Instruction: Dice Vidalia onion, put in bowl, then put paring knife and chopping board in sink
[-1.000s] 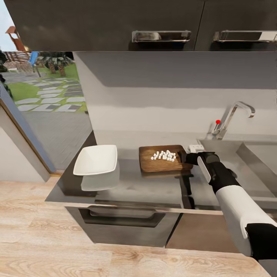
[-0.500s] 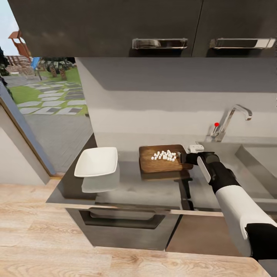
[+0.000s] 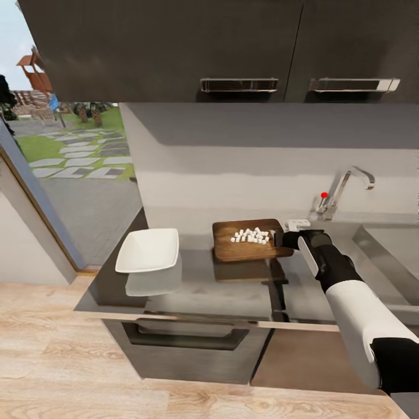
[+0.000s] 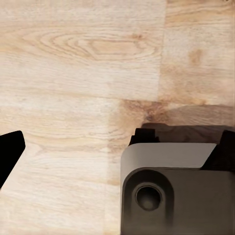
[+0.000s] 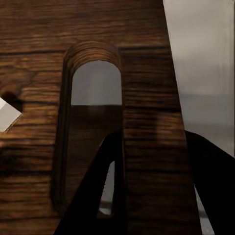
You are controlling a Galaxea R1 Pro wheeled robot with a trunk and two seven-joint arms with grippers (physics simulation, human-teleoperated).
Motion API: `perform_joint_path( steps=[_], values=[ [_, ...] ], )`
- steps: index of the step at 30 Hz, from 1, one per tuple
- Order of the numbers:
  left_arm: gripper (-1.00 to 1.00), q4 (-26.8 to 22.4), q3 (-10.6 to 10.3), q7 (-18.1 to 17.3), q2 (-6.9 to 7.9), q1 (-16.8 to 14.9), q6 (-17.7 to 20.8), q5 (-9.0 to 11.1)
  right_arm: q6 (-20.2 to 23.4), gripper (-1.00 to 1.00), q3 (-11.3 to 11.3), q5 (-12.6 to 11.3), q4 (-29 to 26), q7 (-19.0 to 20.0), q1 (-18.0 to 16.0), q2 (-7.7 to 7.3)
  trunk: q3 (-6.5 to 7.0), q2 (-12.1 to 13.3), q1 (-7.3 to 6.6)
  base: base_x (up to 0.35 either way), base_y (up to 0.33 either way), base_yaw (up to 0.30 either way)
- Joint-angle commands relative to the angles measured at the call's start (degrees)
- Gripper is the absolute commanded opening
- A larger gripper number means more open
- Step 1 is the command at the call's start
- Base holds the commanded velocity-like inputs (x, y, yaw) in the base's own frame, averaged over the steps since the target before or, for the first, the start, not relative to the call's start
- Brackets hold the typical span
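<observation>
right end effector [image 3: 280, 239] gripping chopping board [image 3: 247, 247] edge, diced onion [image 3: 251, 235] on top

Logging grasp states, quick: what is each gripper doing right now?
Left: open and empty.
Right gripper: shut on the board at its slot end.

Dark grey wall cabinets [image 3: 174, 46] hang across the top, each with a long chrome handle [image 3: 239, 85]. Below them runs a plain pale grey wall [image 3: 233, 169], shaded just under the cabinets. Under the front edge of the grey glossy counter [image 3: 192, 291] sits a dark grey drawer front [image 3: 186, 343] with a recessed grip. The floor [image 3: 52, 361] is light wood planks with visible grain. At the counter's left end a large window or glass door [image 3: 64, 157] with a slanted frame looks onto grass, stepping stones and paving in daylight.
</observation>
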Motion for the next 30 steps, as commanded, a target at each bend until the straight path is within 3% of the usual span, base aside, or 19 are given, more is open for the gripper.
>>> perform_joint_path(
  steps=[1,30],
  values=[
    [1.0,0.3,-0.5,0.1,-0.04,-0.1,-0.4,0.6,0.3,-1.0,0.2,-0.6,-0.1,-1.1,0.0,-0.05,0.21,0.4,-0.22,0.0,0.0,0.0],
    [1.0,0.3,-0.5,0.1,-0.07,-0.1,-0.4,0.6,0.3,-1.0,0.2,-0.5,-0.1,-1.8,0.0,-0.03,7.86,11.6,-6.37,0.0,0.0,0.0]
  ],
)
